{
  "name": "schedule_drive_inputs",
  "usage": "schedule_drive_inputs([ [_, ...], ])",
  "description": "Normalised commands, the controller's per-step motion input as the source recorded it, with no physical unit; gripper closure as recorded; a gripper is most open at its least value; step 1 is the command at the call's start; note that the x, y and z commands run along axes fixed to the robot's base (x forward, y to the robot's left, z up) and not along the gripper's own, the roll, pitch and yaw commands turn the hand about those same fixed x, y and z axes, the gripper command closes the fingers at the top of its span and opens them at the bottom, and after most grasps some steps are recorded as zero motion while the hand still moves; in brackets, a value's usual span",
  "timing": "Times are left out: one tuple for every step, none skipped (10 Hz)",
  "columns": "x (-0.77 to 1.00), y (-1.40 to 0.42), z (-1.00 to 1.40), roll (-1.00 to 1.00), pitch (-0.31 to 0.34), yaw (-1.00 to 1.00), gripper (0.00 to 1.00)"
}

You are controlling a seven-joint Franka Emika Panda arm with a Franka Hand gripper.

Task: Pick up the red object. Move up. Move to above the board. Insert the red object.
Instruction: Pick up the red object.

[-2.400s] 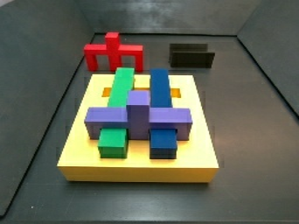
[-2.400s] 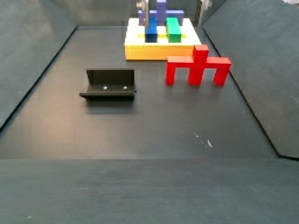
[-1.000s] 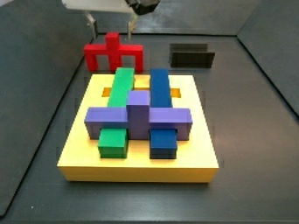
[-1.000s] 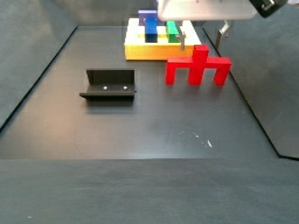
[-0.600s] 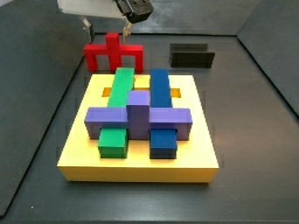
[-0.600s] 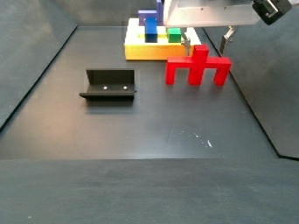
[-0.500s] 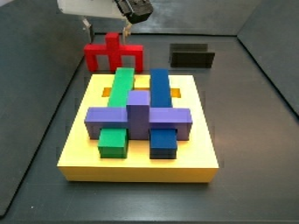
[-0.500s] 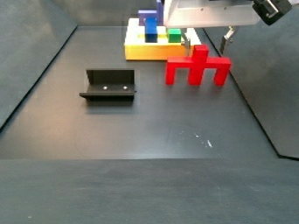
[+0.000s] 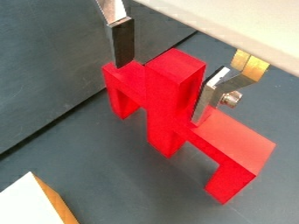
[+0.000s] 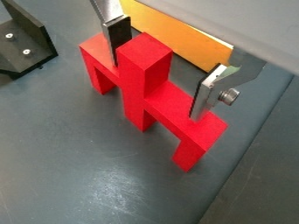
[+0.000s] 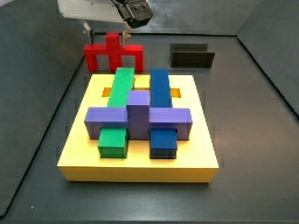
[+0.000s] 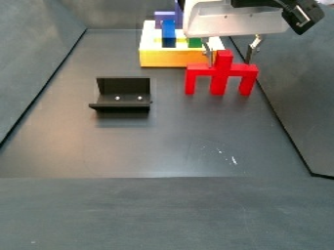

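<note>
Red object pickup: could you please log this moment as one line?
phase: pre-grasp | gripper: open, jaws straddling red object stub | red object: on floor | board: waiting

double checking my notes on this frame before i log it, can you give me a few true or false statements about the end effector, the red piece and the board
1. The end effector is open, one finger on each side of the upright stub of the red object. True.
2. The red object is already seated in the board. False: in both side views it stands on the dark floor beside the board.
3. The fingers are flat silver plates. True.
4. The fixture is held in the end effector. False: it stands on the floor, apart from the red object.
5. The board carries no blocks. False: a green block, a blue block and a purple block sit on it.
</note>
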Motion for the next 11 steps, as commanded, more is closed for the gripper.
schedule_drive_inputs([
  [0.0, 0.0, 0.0, 0.0, 0.0, 0.0, 1.0],
  [0.0, 0.0, 0.0, 0.0, 0.0, 0.0, 1.0],
  [0.0, 0.0, 0.0, 0.0, 0.0, 0.0, 1.0],
  [0.0, 0.0, 0.0, 0.0, 0.0, 0.0, 1.0],
  [0.0, 0.0, 0.0, 0.0, 0.0, 0.0, 1.0],
  [0.0, 0.0, 0.0, 0.0, 0.0, 0.0, 1.0],
  [0.0, 0.0, 0.0, 0.0, 0.0, 0.0, 1.0],
  [0.0, 0.0, 0.0, 0.0, 0.0, 0.0, 1.0],
  [0.0, 0.0, 0.0, 0.0, 0.0, 0.0, 1.0],
  [0.0, 0.0, 0.0, 0.0, 0.0, 0.0, 1.0],
  [0.0, 0.0, 0.0, 0.0, 0.0, 0.0, 1.0],
])
